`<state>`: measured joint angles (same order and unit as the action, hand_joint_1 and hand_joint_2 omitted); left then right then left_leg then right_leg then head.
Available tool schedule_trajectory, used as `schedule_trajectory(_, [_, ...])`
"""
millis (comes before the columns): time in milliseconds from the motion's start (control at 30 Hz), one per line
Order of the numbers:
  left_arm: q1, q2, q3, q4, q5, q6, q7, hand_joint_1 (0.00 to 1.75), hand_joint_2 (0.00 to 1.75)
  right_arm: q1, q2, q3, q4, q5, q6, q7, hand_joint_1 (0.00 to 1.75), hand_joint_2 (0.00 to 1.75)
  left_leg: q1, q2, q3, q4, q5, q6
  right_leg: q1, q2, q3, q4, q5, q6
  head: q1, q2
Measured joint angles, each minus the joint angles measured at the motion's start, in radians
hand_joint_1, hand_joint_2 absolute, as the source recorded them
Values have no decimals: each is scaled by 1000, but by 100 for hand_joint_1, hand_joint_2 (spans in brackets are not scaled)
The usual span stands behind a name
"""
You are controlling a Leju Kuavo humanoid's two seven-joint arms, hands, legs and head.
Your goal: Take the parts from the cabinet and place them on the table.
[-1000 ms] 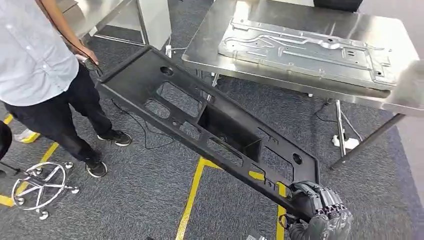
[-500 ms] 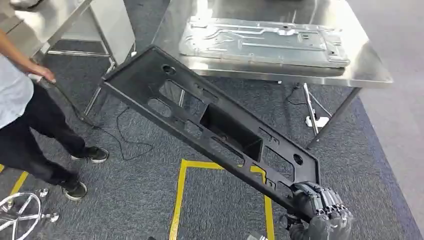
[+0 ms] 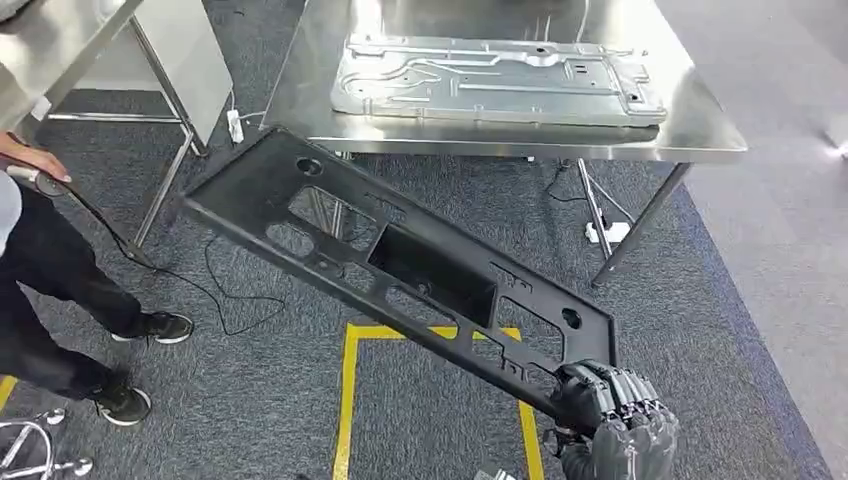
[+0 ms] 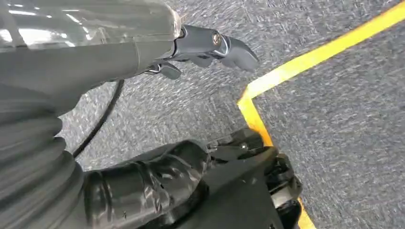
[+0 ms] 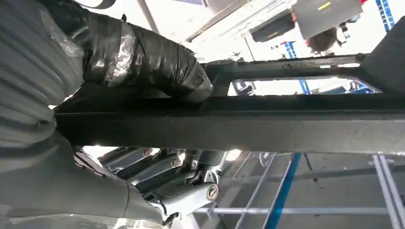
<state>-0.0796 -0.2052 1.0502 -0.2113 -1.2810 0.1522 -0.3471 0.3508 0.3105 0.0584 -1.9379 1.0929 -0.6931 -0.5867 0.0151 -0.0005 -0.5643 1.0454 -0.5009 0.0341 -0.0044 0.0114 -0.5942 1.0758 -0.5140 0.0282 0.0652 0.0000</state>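
Long black panel (image 3: 400, 265) in right hand (image 3: 610, 415), far end toward table (image 3: 700, 140)

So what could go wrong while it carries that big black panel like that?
The right hand grips the long black panel at one end alone, so the far end could sag, twist or slip free. That far end hangs close to the steel table edge and may knock it, or the metal plate lying there. A person stands near the panel's far corner and could be brushed if it swings.
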Motion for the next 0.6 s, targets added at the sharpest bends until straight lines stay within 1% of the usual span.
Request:
schedule_trajectory(33, [-1,0,0,0,1,1,0,0,175,-5,-9,7,2,-1,0,17,175,175,0,1,-1,0,1,6,-1,-2,-29,62,-39,6,-1,0])
schedule_trajectory(67, [-1,0,0,0,2,1,0,0,175,-8,-23,19,6,-1,0,27,175,175,-1,3,-2,0,1,6,-2,-3,-66,140,-77,9,-1,0])
schedule_trajectory(100, [0,0,0,0,3,0,0,0,175,-8,-30,26,8,0,0,29,175,175,-3,5,-2,0,0,6,-2,-4,-105,219,-108,11,-1,0])
schedule_trajectory(133, [1,2,0,0,5,-1,0,0,175,-8,-37,32,12,7,0,25,175,175,-4,7,-2,0,-1,7,-2,-4,-133,274,-119,10,-1,0])
schedule_trajectory(167, [1,2,0,0,7,-3,0,0,175,-8,-37,34,14,10,0,20,175,175,-6,8,-1,0,-1,8,-2,-4,-136,275,-104,8,-1,0])
schedule_trajectory(200, [0,3,0,0,8,-3,0,0,175,-9,-41,41,16,14,0,18,175,175,-7,8,1,0,-1,8,-1,-5,-114,227,-65,3,-1,0])
schedule_trajectory(233, [-1,3,0,0,8,-3,0,0,175,-9,-45,46,16,18,0,13,175,175,-9,7,4,0,-2,9,1,-5,-75,149,-20,-4,-1,0])
schedule_trajectory(267, [-2,3,0,0,8,-3,0,0,175,-10,-47,50,16,22,0,7,175,175,-10,7,7,0,-3,8,5,-5,-25,49,27,-16,-1,0])
schedule_trajectory(300, [-1,2,0,0,8,-5,0,0,175,-12,-48,52,16,27,0,5,175,175,-8,7,7,-2,-3,8,13,-9,4,-18,31,-28,-1,0])
schedule_trajectory(333, [-2,1,0,0,7,-8,0,0,175,-14,-52,56,16,33,0,7,175,175,-15,7,4,0,-5,3,16,-13,11,-33,27,-33,-2,0])
schedule_trajectory(400, [-2,1,0,0,6,-14,0,0,175,-15,-64,66,19,51,0,31,175,175,-9,10,5,-8,-1,-8,20,-10,8,-34,28,-36,0,0])
schedule_trajectory(433, [-4,1,0,0,6,-17,0,0,175,-15,-68,70,22,53,0,40,175,175,-10,10,9,-14,1,-13,20,-7,10,-41,31,-39,-1,0])
schedule_trajectory(467, [-4,2,0,0,6,-18,0,0,175,-15,-71,73,24,50,0,46,175,175,-16,11,14,-16,-1,-20,8,-7,20,-61,41,-44,-2,0])
schedule_trajectory(500, [-4,2,0,0,6,-18,0,0,175,-16,-72,74,27,47,0,46,175,175,-12,7,10,1,-14,-23,6,-10,29,-74,46,-44,-2,0])
schedule_trajectory(533, [-5,2,0,0,7,-19,0,0,175,-19,-74,76,29,39,0,45,175,175,-11,6,-10,42,-44,-28,4,-11,31,-77,48,-49,-4,0])
schedule_trajectory(567, [-5,3,0,0,8,-23,0,0,175,-20,-75,80,30,27,0,42,175,175,-10,6,-47,120,-85,-32,4,-11,30,-77,48,-51,-5,0])
schedule_trajectory(600, [-4,3,0,0,9,-24,0,0,175,-20,-76,82,32,16,0,42,175,175,-8,6,-86,199,-121,-36,5,-11,30,-76,47,-52,-5,0])
